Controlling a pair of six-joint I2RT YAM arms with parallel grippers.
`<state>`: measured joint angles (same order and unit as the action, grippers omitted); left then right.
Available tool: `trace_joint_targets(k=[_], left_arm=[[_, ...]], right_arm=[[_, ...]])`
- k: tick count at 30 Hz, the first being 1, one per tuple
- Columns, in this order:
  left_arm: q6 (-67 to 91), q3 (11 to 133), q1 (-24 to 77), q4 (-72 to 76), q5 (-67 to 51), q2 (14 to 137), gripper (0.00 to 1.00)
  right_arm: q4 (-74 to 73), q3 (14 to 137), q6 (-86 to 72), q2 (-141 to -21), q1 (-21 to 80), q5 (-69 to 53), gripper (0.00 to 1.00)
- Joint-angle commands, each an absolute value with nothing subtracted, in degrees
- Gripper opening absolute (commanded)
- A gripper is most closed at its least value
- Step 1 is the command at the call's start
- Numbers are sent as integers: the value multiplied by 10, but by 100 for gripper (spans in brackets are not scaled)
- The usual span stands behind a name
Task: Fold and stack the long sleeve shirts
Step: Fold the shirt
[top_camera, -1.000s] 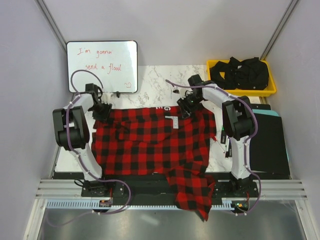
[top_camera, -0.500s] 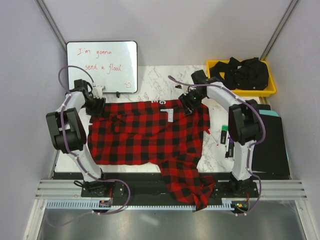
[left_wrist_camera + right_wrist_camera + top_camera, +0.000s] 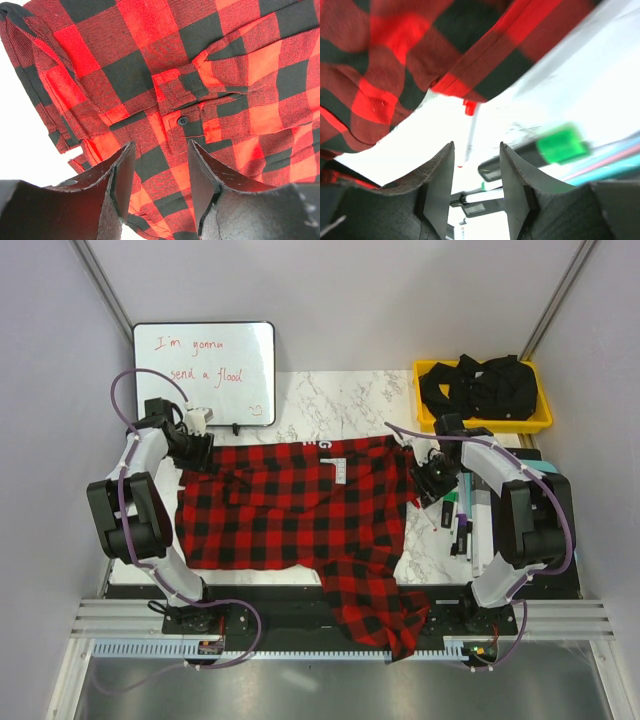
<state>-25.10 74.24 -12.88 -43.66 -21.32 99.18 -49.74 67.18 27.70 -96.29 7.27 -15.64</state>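
Plainly, we are early in the job. Nearest us, at about five o'clock from the cloth's middle, one long sleeve (image 3: 385, 615) of the red-and-black buffalo-check flannel shirt (image 3: 290, 510) hangs off the near edge of the white marble tabletop (image 3: 340, 405) and over the black base rail (image 3: 280, 602). Beyond it the shirt's body lies opened out across the tabletop, roughly flat with a few wrinkles.

At three o'clock the right gripper (image 3: 436, 480) hovers just beside the shirt's right hem, above bare marble and a green-capped marker (image 3: 562, 144). Its fingers (image 3: 440, 175) are spread and hold nothing. At ten o'clock the left gripper (image 3: 197, 453) sits over the far left corner of the cloth, where its wrist view shows a buttoned cuff (image 3: 182, 120). Those fingers (image 3: 120, 180) are spread too, with the flannel below them and not pinched.

Farther back, a whiteboard with red handwriting (image 3: 205, 370) leans at eleven o'clock, and a yellow plastic bin (image 3: 500, 425) of black clothing (image 3: 480, 385) stands at two o'clock.

We judge that the spreading is about done, but no fold is made and no stack exists. Left for us are bringing the hanging sleeve up, folding sleeves and body, and stacking. Whether the black clothing holds more shirts we cannot tell.
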Motion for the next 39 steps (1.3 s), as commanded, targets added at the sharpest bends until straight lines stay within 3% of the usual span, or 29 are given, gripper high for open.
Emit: trace_joint_targets(k=[1,8,21,32,39], left_arm=[[-265,752,-127,-433,-232,991,54],[-260,754,-128,-429,-226,994,54],[-246,752,-129,-417,-214,1014,54],[-248,763,-131,-414,-208,1016,54],[-251,757,-134,-413,-207,1020,54]], right_arm=[[-453,638,265,-947,82,-140,48],[-373,595,240,-976,89,-122,42],[-330,570,201,-953,104,-98,40],[-322,558,187,-962,83,-27,23],[-333,543,177,-935,54,-18,29]])
